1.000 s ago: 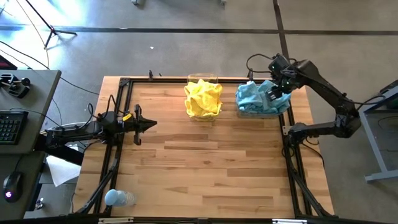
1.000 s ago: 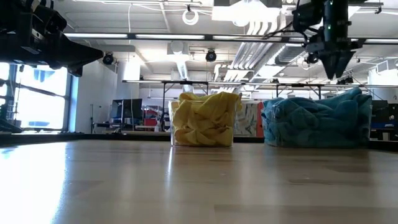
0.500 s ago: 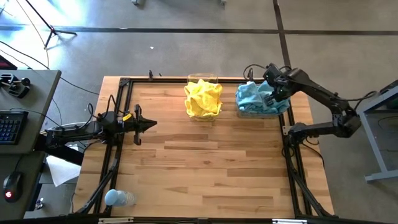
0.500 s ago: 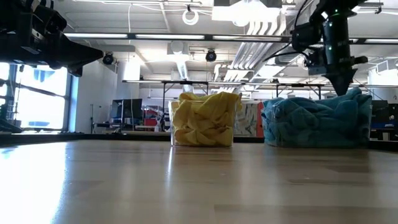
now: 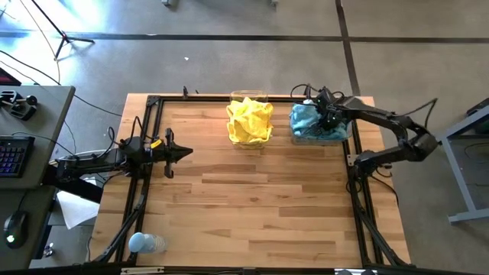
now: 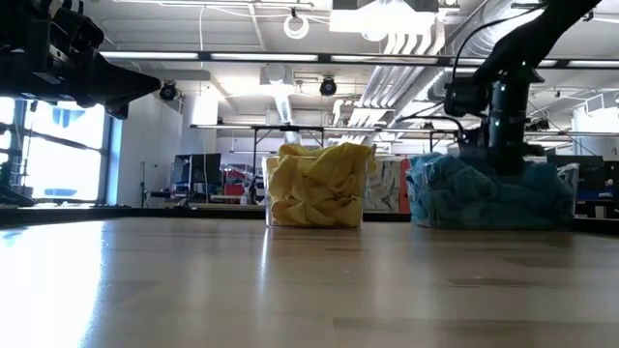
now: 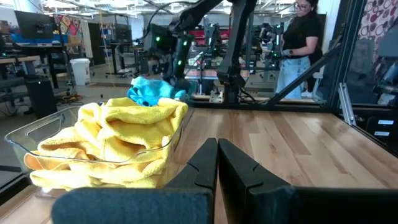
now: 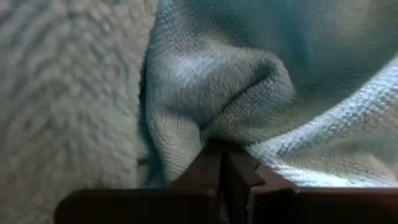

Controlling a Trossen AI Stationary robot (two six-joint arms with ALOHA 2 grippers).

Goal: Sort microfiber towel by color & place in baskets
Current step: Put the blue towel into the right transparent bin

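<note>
Right tool (image 5: 324, 117) tips buried in teal towels (image 5: 307, 121), closed on a fold, lowered since earlier, left tool (image 5: 186, 153) closed, parked.

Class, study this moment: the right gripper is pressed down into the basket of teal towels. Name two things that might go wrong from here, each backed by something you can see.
1. The right gripper is shut, tips buried in the teal towels; cloth bunches at its fingers in the wrist view, so lifting might drag a towel out.
2. Pressing into the light clear basket near the table's far edge might shove or tip it.
</note>
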